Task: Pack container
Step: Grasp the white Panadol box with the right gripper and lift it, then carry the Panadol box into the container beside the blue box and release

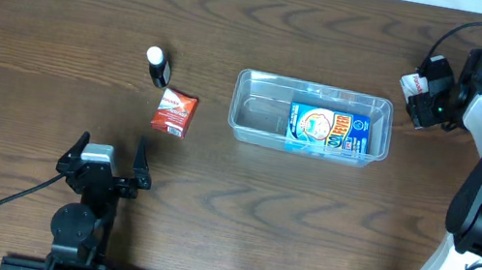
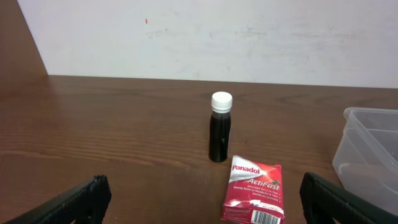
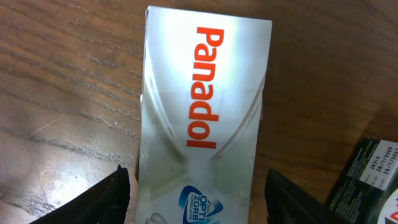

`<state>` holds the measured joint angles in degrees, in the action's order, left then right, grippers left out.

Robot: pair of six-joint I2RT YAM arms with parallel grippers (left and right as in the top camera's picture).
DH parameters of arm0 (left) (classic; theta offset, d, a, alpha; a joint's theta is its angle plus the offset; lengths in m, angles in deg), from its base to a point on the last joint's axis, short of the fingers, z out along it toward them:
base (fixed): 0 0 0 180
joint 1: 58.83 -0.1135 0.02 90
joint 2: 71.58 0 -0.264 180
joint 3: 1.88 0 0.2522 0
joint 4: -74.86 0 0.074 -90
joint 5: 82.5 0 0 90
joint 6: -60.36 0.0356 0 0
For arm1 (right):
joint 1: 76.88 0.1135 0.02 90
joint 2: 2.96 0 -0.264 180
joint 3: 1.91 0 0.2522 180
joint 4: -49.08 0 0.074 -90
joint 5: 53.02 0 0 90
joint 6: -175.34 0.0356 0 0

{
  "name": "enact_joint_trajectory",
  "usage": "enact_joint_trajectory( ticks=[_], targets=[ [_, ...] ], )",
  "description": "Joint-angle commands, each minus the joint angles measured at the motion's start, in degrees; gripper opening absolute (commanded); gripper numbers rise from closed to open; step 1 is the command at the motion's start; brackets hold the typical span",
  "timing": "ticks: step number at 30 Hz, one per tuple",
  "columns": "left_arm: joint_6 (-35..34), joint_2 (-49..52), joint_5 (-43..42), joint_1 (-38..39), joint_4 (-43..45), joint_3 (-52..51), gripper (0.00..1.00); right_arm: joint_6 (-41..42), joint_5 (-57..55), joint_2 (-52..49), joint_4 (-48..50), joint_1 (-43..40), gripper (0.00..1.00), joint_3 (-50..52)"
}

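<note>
**Grabbing the Panadol box, right arm**

Container (image 1: pixel 311 117) sits mid-counter (image 1: pixel 44 24) with one blue packet (image 1: pixel 325 130) lying flat in its right half; the left half is bare.

The right end effector (image 3: pixel 198 200) is just off the container's right end, straddling a silver Panadol box (image 3: pixel 202 106). A finger sits close on each long side. I can't tell from the wrist view whether the pads are actually on the box.

The left end effector (image 1: pixel 109 152) is spread wide, holds nothing, and sits well short of the bottle (image 1: pixel 158 66) and red packet (image 1: pixel 173 111).

My read: this is the pick stage for the second item.

Next, I need to:
- Get a firm pinch across the box's narrow width.
- Lift it clear of the rim and carry it left over the bare half.
- Lay it flat.

Bottle and red packet are still out, so I'd call it under halfway.
</note>
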<state>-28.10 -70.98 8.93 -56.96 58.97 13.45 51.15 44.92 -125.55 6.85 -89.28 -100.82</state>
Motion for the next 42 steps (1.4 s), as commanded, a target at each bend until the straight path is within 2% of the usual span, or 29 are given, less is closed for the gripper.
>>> enact_joint_trajectory(
  ticks=[1, 10, 16, 25, 29, 31, 42],
  targets=[
    [0.35, -0.37, 0.09, -0.42, -1.88, -1.33, 0.98, 1.42, 0.00, -0.48, -0.04, 0.42, 0.66, 0.55],
    [0.35, -0.37, 0.09, -0.42, -1.88, -1.33, 0.98, 2.47, 0.02, -0.46, -0.20, 0.48, 0.66, 0.52],
    [0.35, -0.37, 0.09, -0.42, -1.88, -1.33, 0.98, 4.02, 0.02, -0.46, -0.04, 0.48, 0.54, 0.52],
    [0.35, -0.37, 0.09, -0.42, -1.88, -1.33, 0.98, 5.49, 0.00, 1.55, -0.04, 0.61, 0.53, -0.15],
    [0.35, -0.37, 0.09, -0.42, -1.88, -1.33, 0.98, 6.54, 0.00, 5.09, -0.09, 0.59, 0.38, -0.33],
    [0.35, -0.37, 0.09, -0.42, -1.88, -1.33, 0.98, 6.51, 0.00, 6.91, -0.26, 0.61, 0.35, -0.33],
    [0.35, -0.37, 0.09, -0.42, -1.88, -1.33, 0.98, 6.27, 3.50, 22.80, -2.82, 4.70, 0.41, -0.33]
  ],
)
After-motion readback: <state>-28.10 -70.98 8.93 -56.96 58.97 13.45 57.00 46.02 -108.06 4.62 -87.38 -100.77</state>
